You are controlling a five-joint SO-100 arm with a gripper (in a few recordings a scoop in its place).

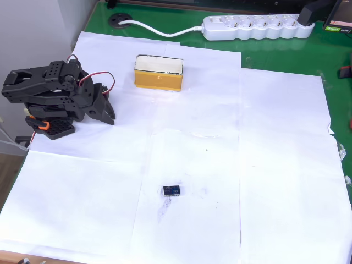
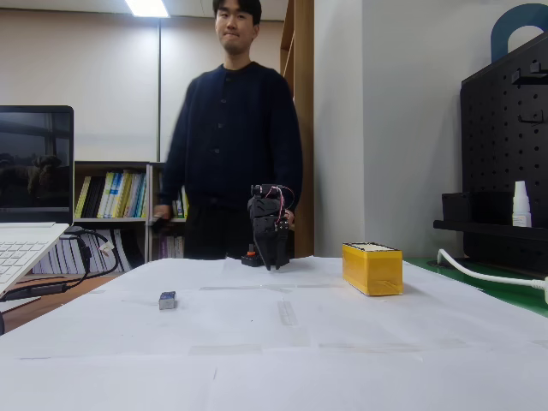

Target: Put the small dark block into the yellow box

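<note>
gripper (image 1: 108, 113): folded at the base, fingers pointing down at the paper, looking pressed together
yellow box (image 1: 158, 72): sitting near fingertips, contents not visible
small dark block (image 1: 171, 191): lying well apart from fingers, on white paper (image 1: 275, 165)

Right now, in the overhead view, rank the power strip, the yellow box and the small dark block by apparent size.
1. Power strip, longest.
2. Yellow box, shorter but deeper.
3. Small dark block, by far the smallest.

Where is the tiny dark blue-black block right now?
In the overhead view the tiny dark blue-black block lies on the white paper, low centre, beside a grey smudge.
</note>
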